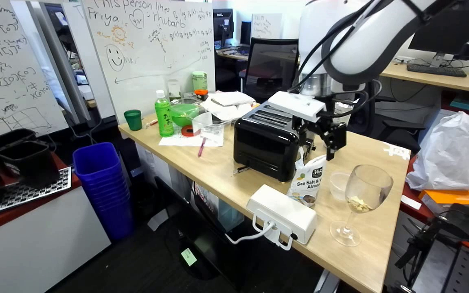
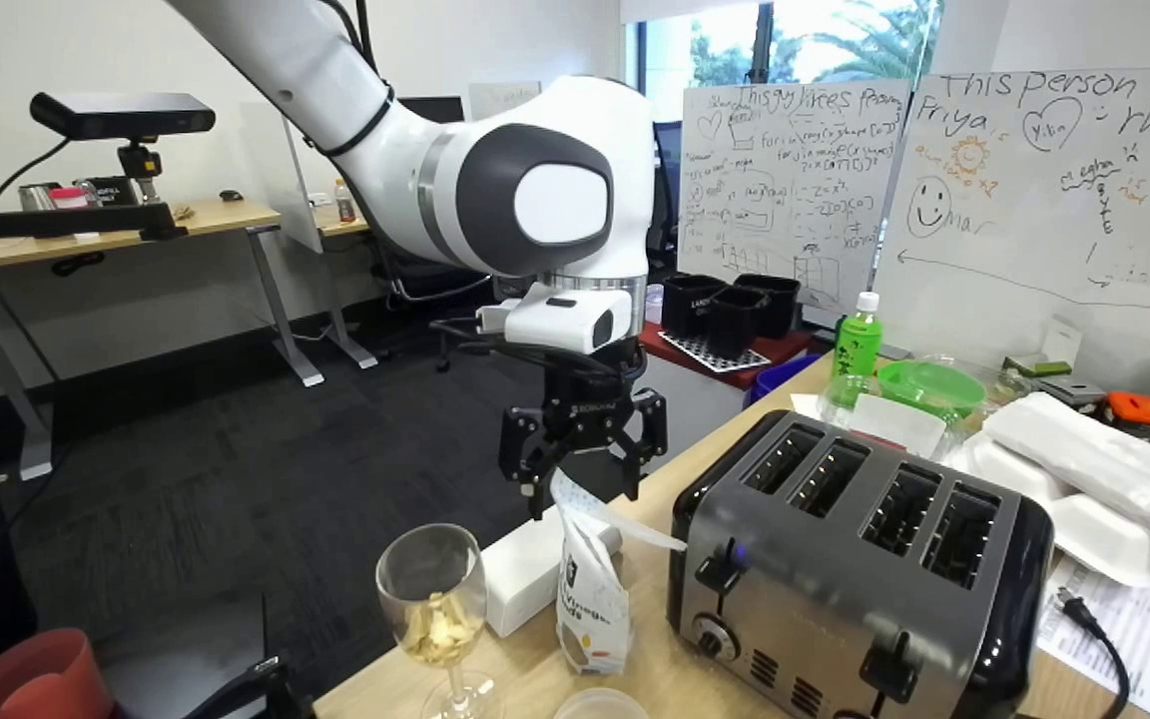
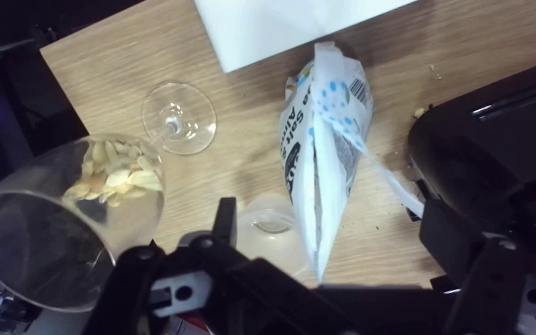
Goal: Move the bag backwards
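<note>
Bag [image 1: 307,184], its base partly hidden behind the white box [image 1: 286,212] in an exterior view

Toaster [image 3: 496,135], white box [image 3: 291,28] crowd bag [image 3: 331,186]; gap toward wineglass [image 3: 130,223].

The black two-fingered gripper [image 3: 331,222] hangs spread over a white, blue-dotted printed bag [image 3: 303,135]; a clear stemmed wineglass [image 3: 142,225] holding pale flat pieces [image 3: 121,179] stands near a round translucent tub [image 3: 263,239], probably plastic.
</note>
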